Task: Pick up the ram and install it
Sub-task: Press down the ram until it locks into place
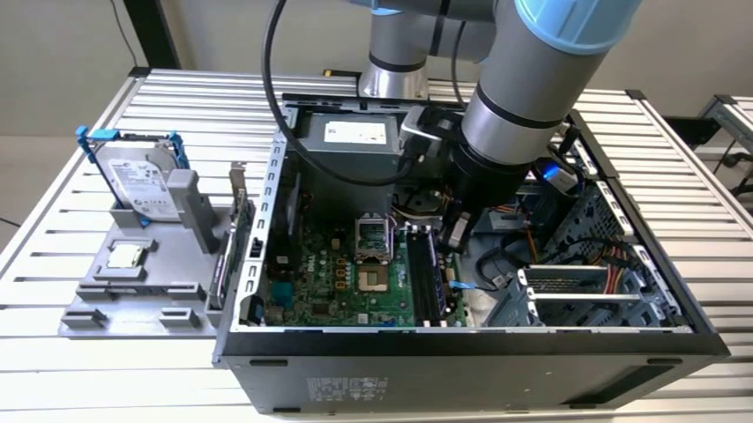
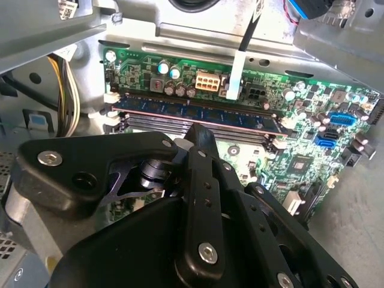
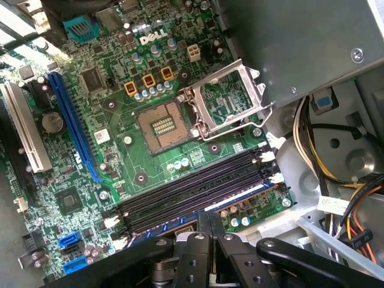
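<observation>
1. The gripper (image 1: 452, 231) is lowered inside the open computer case (image 1: 471, 339), above the memory slots (image 3: 192, 186) of the motherboard (image 1: 341, 282).
2. In both wrist views its black fingers (image 2: 201, 144) meet at a narrow tip; the jaws are together and hold nothing.
3. The ram (image 2: 198, 113) sits on edge in a slot just past the fingertips, apart from them, in the second wrist view.
4. In the first wrist view the ram (image 3: 240, 197) lies in the slot nearest the gripper (image 3: 210, 223), beside black slots with no stick in them.
5. It is a long, slim stick; its edge looks blue, with dark chips along it, and white latches (image 2: 111, 112) stand at the slot ends.
6. Left of the case in the exterior view, a grey stand (image 1: 130, 291) carries the hard drive (image 1: 139, 181) and a square processor (image 1: 126, 256).
</observation>
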Available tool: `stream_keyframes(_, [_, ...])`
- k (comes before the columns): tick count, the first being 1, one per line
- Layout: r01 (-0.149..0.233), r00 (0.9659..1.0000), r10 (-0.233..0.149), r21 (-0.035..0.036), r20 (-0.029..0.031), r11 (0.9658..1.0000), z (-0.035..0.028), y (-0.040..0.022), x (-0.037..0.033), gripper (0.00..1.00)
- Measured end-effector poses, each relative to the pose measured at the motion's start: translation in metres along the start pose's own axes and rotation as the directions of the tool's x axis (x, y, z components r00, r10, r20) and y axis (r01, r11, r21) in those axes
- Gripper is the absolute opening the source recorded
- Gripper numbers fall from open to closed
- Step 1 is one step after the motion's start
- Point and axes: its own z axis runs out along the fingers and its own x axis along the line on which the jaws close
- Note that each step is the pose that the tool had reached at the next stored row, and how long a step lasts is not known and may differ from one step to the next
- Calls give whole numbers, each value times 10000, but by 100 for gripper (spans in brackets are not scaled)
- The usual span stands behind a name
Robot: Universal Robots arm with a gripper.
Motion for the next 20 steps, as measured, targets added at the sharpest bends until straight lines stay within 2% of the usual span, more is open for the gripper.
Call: stream_keyframes(20, [336, 9994, -336, -1, -26, 9994, 0, 0, 0, 0])
